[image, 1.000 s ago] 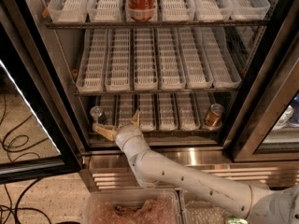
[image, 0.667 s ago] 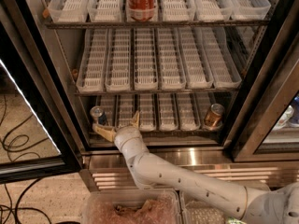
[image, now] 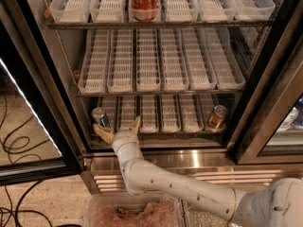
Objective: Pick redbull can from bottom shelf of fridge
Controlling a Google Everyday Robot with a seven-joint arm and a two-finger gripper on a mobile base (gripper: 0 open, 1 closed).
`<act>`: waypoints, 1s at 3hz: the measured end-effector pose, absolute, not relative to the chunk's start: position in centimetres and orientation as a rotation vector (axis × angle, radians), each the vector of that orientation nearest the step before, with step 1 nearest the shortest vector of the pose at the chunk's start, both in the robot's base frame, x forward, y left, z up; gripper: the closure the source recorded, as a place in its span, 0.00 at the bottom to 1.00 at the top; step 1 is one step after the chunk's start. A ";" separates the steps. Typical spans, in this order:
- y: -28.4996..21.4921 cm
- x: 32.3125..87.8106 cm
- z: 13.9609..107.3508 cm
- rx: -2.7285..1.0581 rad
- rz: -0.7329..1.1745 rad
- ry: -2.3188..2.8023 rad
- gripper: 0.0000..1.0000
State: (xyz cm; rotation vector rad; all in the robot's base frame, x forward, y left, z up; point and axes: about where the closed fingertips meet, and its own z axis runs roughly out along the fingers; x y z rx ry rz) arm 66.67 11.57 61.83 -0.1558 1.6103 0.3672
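The redbull can, small, blue and silver with a silver top, stands at the left end of the bottom shelf of the open fridge. My gripper is at the front edge of that shelf, just right of and slightly in front of the can. It is open: one tan finger points left below the can, the other points up to the right. Nothing is between them. My white arm reaches in from the lower right.
A copper-gold can stands at the right end of the bottom shelf. A red cola can stands on the top shelf. The middle shelf hangs low above the gripper. The open glass door is at left. A stainless base panel lies below.
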 end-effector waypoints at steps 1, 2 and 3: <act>14.0 67.0 62.9 -0.180 0.351 1.597 0.00; 14.0 67.0 62.9 -0.180 0.351 1.597 0.00; 14.9 67.4 62.9 -0.154 0.321 1.601 0.00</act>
